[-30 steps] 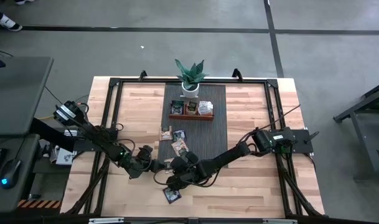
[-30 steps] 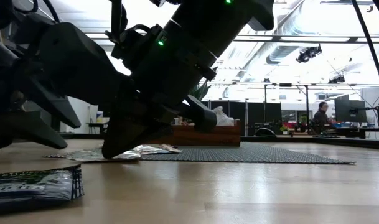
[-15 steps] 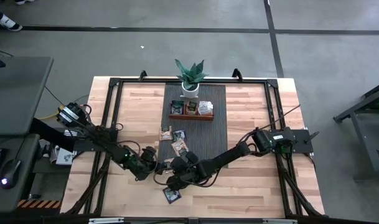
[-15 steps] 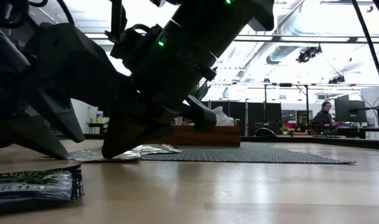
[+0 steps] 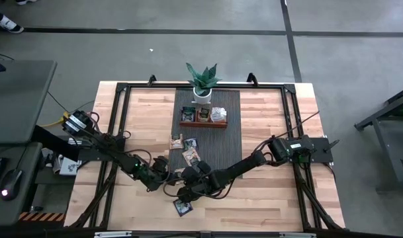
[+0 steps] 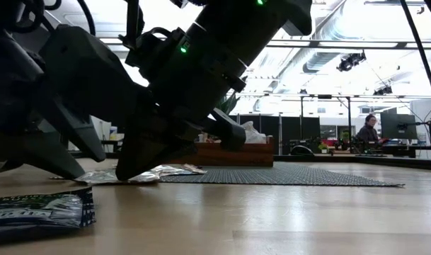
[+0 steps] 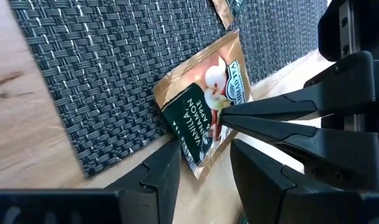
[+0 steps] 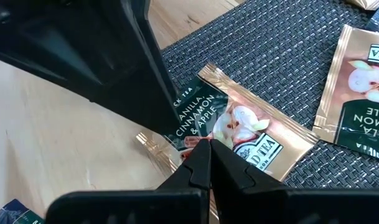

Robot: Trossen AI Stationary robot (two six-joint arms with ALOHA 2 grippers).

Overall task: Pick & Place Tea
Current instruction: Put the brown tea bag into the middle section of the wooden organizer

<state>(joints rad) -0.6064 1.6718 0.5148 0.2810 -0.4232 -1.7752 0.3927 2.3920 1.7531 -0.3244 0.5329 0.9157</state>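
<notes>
Both arms point(image 5: 241, 166) matte black, jointed; green indicator light point(image 6: 181, 49) lit; each tool's fingers point(image 8: 201, 163) taper to narrow wedges (black plastic).

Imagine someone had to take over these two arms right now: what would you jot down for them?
Right gripper: fingers shut, tips pressed on a tan vanilla cinnamon apple tea sachet that lies half off the woven mat's near edge.
Left gripper: fingers open, straddling that same sachet's edge; not yet gripped.
Elsewhere: wooden tray by the potted plant already holds some sachets; three more loose on the mat; one dark sachet on the bare table near the front.
Left to do: close on this sachet, carry it to the tray, then the rest.
</notes>
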